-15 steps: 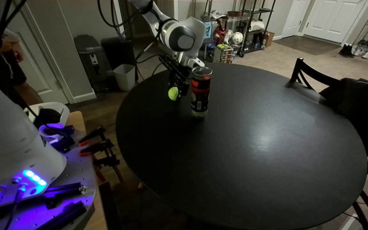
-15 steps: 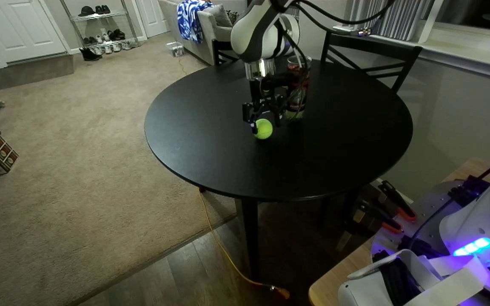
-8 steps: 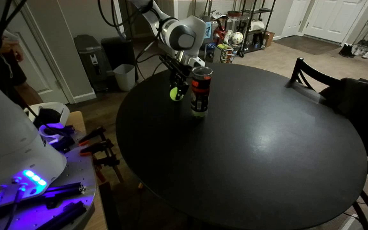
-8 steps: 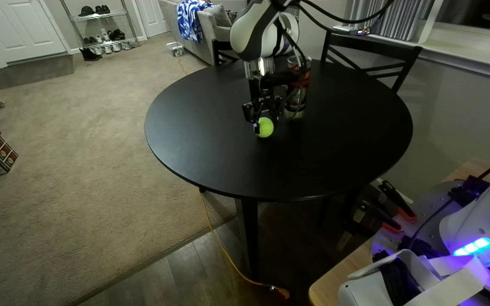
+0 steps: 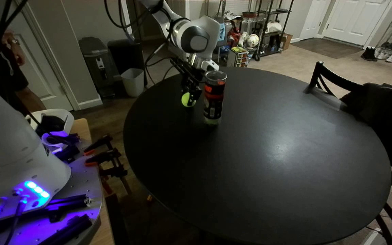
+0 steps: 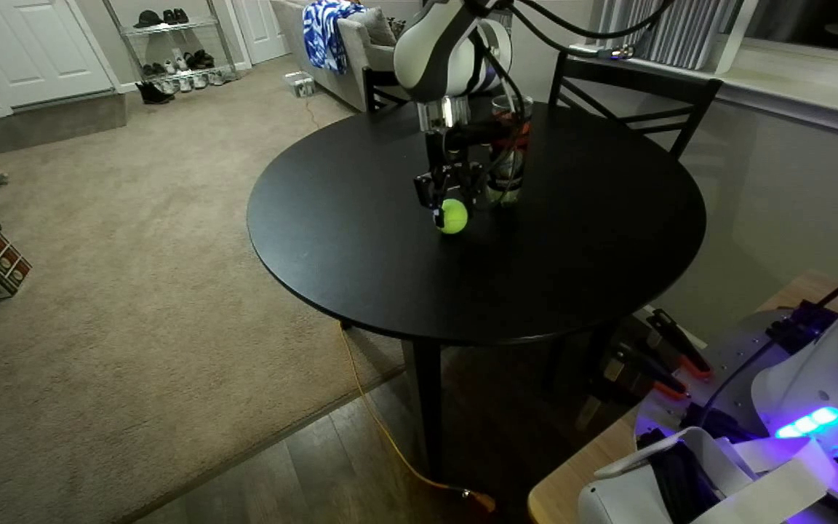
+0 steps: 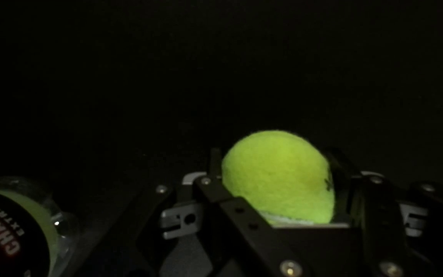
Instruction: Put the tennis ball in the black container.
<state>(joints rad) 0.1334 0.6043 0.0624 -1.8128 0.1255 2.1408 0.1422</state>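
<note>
The tennis ball (image 7: 279,177), bright yellow-green, sits between the fingers of my gripper (image 7: 277,163), which are shut on it from both sides in the wrist view. Both exterior views show the ball (image 5: 186,100) low over the dark tabletop (image 5: 267,153); whether it touches the table I cannot tell. Close beside the gripper stands the black container (image 5: 213,102), upright, with a red band, a clear rim at its top and something greenish at its bottom. In an exterior view the arm's cables partly cover the container (image 6: 508,156). The wrist view catches its lower end at the left edge.
Black chairs (image 5: 332,76) (image 6: 637,80) stand at the round table's edge. The white robot base (image 5: 19,163) is on a separate stand with clamps (image 5: 105,154) along its side. A person (image 5: 9,71) stands behind it. Bins (image 5: 133,81) are on the floor beyond the table.
The fingers have closed on the tennis ball over the last second. With that the ball has shifted slightly towards the container and a touch upward in the picture. The container has not moved.
</note>
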